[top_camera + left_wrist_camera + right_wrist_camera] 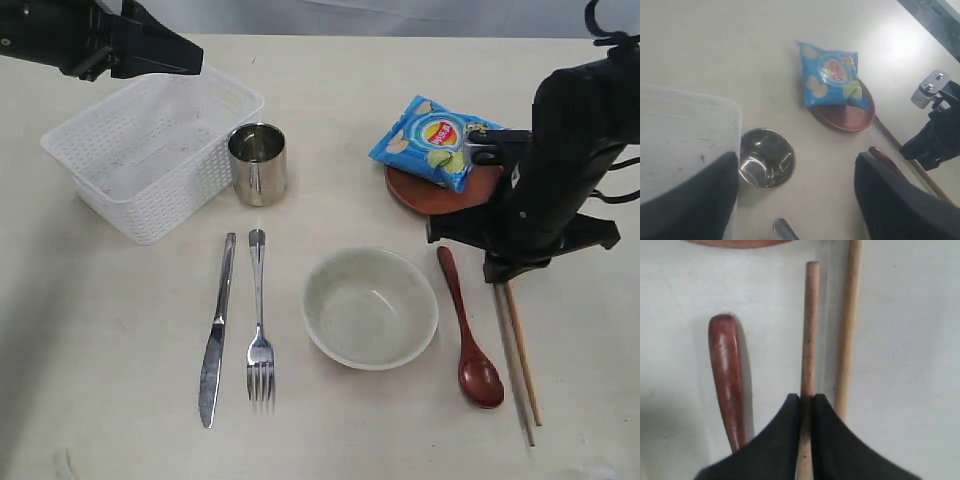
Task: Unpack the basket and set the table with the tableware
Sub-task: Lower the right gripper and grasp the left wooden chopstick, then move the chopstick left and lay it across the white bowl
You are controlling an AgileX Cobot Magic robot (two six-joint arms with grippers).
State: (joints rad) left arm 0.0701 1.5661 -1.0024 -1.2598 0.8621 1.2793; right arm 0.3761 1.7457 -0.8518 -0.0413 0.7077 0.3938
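Observation:
The white basket (150, 150) stands at the back left and looks empty. On the table (330, 90) are the steel cup (258, 162), knife (216, 330), fork (259, 320), cream bowl (370, 305), wooden spoon (470, 335) and two chopsticks (518, 360). A red-brown plate (425, 198) lies under a blue snack packet (432, 140). My right gripper (806, 401) is raised a little above the table near the chopsticks' far ends, shut on one chopstick (809, 330); the other chopstick (847, 330) lies beside it. My left gripper (795, 200) hangs open above the cup (767, 157) and the basket's edge (680, 130), holding nothing.
The spoon handle (727, 375) lies close beside the pinched chopstick. The right arm (560, 170) stands over the table's right side, next to the packet (830, 75) and plate (850, 117). The left arm (90, 40) sits at the back left corner.

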